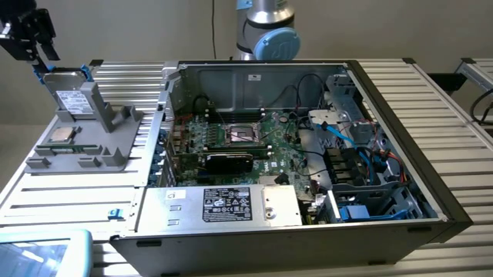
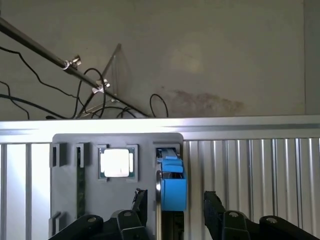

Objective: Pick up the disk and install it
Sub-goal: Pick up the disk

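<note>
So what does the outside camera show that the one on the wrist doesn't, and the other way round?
Exterior view: the open computer case with its motherboard, the silver power box, and the arm's blue-capped joint behind it.
Wrist view: a stained wall, a metal rod, and a close look at the claw, its fingers open and standing apart on either side of the disk.
Both: the disk upright in the grey holder, the square chip beside it, the claw, and the slatted table.

The claw hovers above the upright disk.
</note>
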Controlling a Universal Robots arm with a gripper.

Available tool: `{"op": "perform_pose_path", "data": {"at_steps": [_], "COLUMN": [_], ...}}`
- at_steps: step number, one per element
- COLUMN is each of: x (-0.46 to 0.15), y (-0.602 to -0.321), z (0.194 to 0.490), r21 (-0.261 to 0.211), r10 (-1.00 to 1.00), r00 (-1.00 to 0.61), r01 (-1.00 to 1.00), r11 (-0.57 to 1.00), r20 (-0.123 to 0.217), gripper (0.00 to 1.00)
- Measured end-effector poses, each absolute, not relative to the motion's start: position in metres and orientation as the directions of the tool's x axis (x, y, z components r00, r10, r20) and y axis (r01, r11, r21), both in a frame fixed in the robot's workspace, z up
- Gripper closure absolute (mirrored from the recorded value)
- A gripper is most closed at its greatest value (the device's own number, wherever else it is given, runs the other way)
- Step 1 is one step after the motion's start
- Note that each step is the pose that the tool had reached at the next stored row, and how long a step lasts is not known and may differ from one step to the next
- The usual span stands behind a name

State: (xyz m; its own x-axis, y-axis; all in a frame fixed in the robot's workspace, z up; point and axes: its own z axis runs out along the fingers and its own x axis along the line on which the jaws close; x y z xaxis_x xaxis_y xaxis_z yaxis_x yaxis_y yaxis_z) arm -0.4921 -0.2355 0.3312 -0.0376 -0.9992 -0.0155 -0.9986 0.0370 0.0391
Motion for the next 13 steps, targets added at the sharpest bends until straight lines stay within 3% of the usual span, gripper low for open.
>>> {"op": "perform_pose_path", "data": {"at_steps": [13], "x": [-0.492], "y": [-0.236], "z": [0.307], "r21": [0.039], "r10": [-0.999], "r00": [-0.038], "r01": [-0.999], "r11": [0.037], "r20": [-0.016], "gripper": [0.43]}}
